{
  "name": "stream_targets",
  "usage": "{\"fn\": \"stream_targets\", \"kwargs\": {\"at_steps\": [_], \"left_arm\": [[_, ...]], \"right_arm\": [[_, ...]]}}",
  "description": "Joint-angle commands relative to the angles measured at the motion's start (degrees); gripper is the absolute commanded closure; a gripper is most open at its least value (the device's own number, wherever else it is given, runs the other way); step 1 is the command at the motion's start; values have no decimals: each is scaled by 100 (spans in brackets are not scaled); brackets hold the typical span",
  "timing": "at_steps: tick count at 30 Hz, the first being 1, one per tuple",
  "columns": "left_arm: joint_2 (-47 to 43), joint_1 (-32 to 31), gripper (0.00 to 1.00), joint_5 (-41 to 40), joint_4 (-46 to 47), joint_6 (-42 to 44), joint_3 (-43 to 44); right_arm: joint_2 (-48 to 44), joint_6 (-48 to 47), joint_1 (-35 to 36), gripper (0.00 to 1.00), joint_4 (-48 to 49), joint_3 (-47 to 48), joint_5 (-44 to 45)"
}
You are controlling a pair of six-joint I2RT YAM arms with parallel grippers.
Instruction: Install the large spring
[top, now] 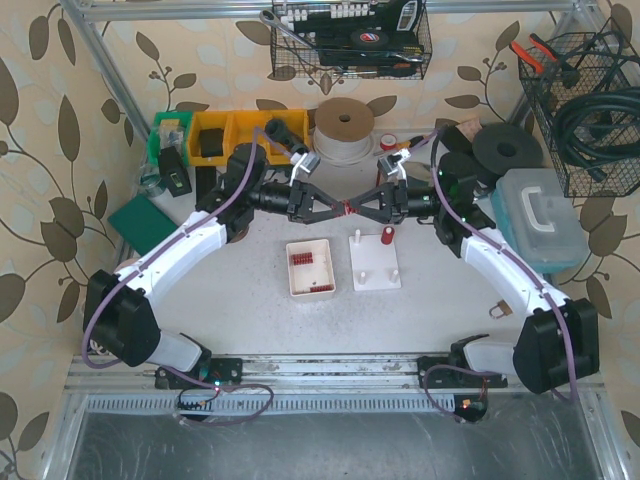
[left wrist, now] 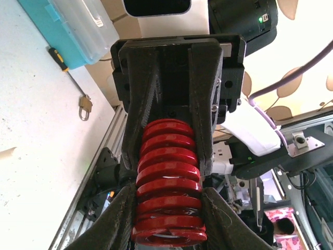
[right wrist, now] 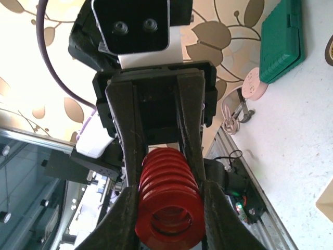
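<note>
Between our two sets of fingers, lifted off the table, the large spring is pinched at one end by the left gripper and at the other by the right gripper. On the base side of the fingers we see a white tray of small red parts. Just beside it a white peg plate carries a small red spring. Beyond the fingers, yellow bins hold black pieces.

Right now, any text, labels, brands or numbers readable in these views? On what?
No text can be read in any view.
Black box in the wire basket: white and red markings, too small to read.
Pink disc: faint marks, too blurred to read.
</note>
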Motion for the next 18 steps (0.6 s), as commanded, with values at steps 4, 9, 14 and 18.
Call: {"fn": "stream_targets", "kwargs": {"at_steps": [4, 9, 14, 18], "left_arm": [[-39, -14, 100, 7, -437, 527, 332], [-39, 50, 41, -174, -1032, 884, 400], [-188, 315, 27, -682, -1793, 1303, 365], [-482, 588, 25, -1313, -2217, 1460, 169]], "right_arm": [[-84, -1421, 35, 100, -1786, 554, 116], [-64, -2467, -107, 100, -3161, 1003, 395], [46, -3938, -342, 100, -5072, 1532, 1118], [213, -4780, -325, 100, -6135, 1841, 2191]]}}
